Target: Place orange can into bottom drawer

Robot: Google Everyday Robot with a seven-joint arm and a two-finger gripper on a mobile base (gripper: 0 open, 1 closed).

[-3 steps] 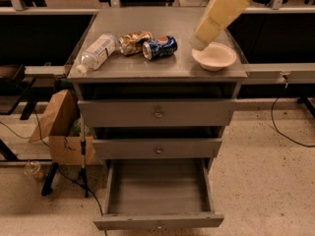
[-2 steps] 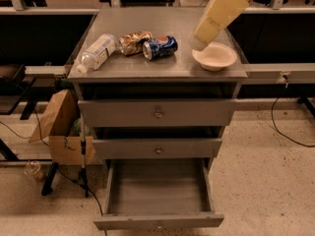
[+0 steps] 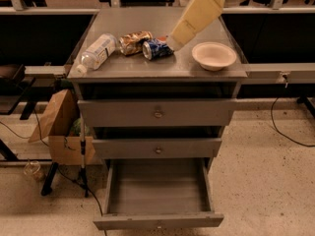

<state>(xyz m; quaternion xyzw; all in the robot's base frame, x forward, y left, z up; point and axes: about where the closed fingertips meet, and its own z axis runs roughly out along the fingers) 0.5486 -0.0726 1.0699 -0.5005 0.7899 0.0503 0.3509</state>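
Note:
The orange can [image 3: 134, 42] lies on its side on the cabinet top, between a clear plastic bottle [image 3: 98, 52] and a blue can [image 3: 156, 48]. The bottom drawer [image 3: 157, 221] is pulled out at floor level and nothing lies in it. My cream-coloured arm reaches down from the upper right. Its gripper [image 3: 171, 42] is high over the top, just right of the blue can and a short way right of the orange can. Nothing shows as held.
A white bowl [image 3: 213, 55] sits on the right side of the cabinet top. The two upper drawers [image 3: 157, 114] with knobs are closed. A brown cardboard box [image 3: 55, 127] and cables lie on the floor to the left.
My arm has swung left and down, from over the white bowl to beside the blue can. The cans, bottle, bowl and drawers have not moved.

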